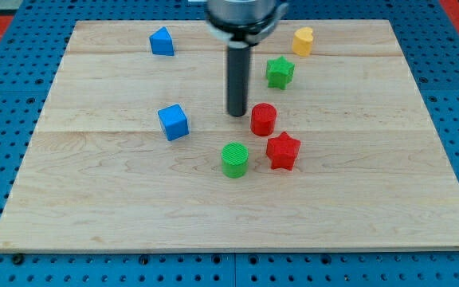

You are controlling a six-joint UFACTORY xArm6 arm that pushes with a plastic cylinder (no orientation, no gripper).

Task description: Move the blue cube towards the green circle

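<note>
The blue cube (173, 122) lies on the wooden board, left of centre. The green circle (235, 159), a short green cylinder, lies below and to the right of it, with a clear gap between them. My tip (238, 114) rests on the board to the right of the blue cube and just left of the red cylinder (263, 119). It is above the green circle in the view and touches neither that block nor the cube.
A red star (283, 151) lies right beside the green circle. A green star (279, 72) and a yellow block (303, 41) lie toward the view's top right. A second blue block (162, 41) lies at the top left. The board's edge (237, 249) borders blue pegboard.
</note>
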